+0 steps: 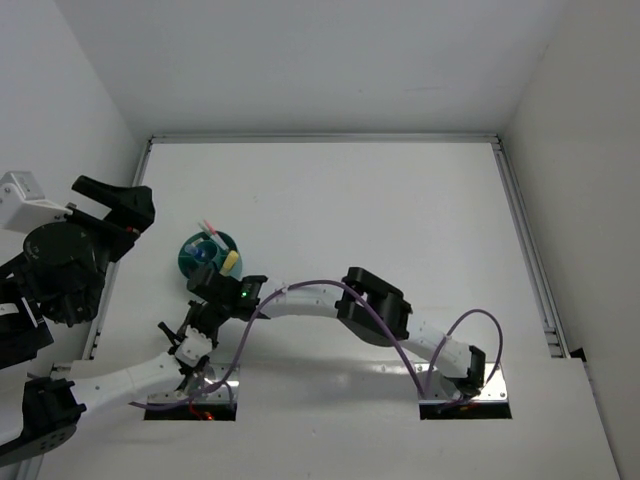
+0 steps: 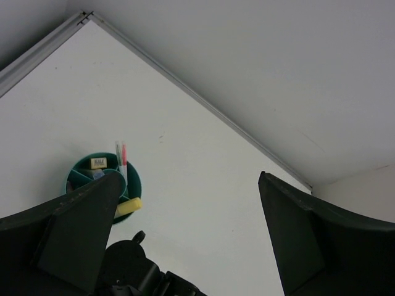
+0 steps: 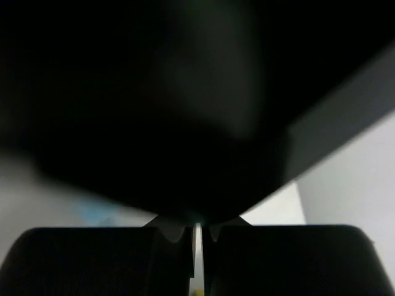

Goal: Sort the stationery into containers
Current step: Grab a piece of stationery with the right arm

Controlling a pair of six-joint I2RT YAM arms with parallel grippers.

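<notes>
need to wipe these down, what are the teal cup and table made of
The teal cup: probably moulded plastic, matte, with even colour and thin inner dividers. The table: smooth white board, laminate or painted, cannot tell which; no grain shows.

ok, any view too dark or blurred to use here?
Right wrist: nearly all black, an out-of-focus dark mass fills the frame above the right hand, and only pale slivers show at the edges. Left wrist: sharp, evenly lit, one finger of the left hand covers part of the cup. Top external: clear, soft shadows, no glare.
</notes>
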